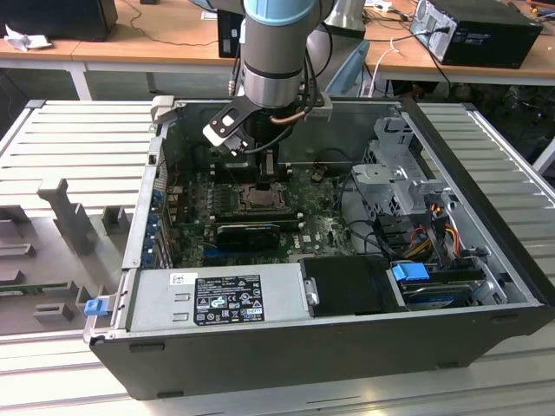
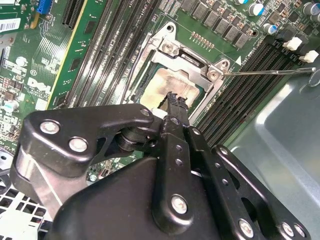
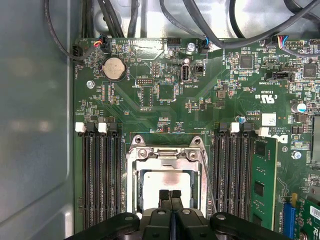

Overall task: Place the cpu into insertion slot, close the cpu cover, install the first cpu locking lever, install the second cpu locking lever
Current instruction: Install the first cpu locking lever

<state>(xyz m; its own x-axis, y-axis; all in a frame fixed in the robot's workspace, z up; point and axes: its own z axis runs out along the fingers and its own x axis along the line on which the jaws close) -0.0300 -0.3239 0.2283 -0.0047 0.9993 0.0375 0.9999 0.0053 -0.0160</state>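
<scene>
The insertion slot (image 1: 260, 198) sits mid-motherboard inside the open computer case. In both wrist views the cpu (image 3: 167, 182) (image 2: 167, 82) lies in it, its pale face showing through the window of the cpu cover (image 3: 165, 155) (image 2: 192, 62), which lies flat over it. My gripper (image 3: 170, 194) (image 2: 175, 97) hangs just above the cpu, fingers pressed together with nothing between them. One thin locking lever (image 2: 270, 71) sticks out sideways over the memory slots. Another wire lever (image 2: 131, 75) runs along the socket's other side.
Black memory slots (image 3: 100, 175) flank the socket on both sides. A long black card (image 1: 247, 232) lies just in front of it, with the power supply (image 1: 217, 299) at the case front. A drive cage (image 1: 399, 173) and cables (image 1: 425, 234) fill the exterior view's right.
</scene>
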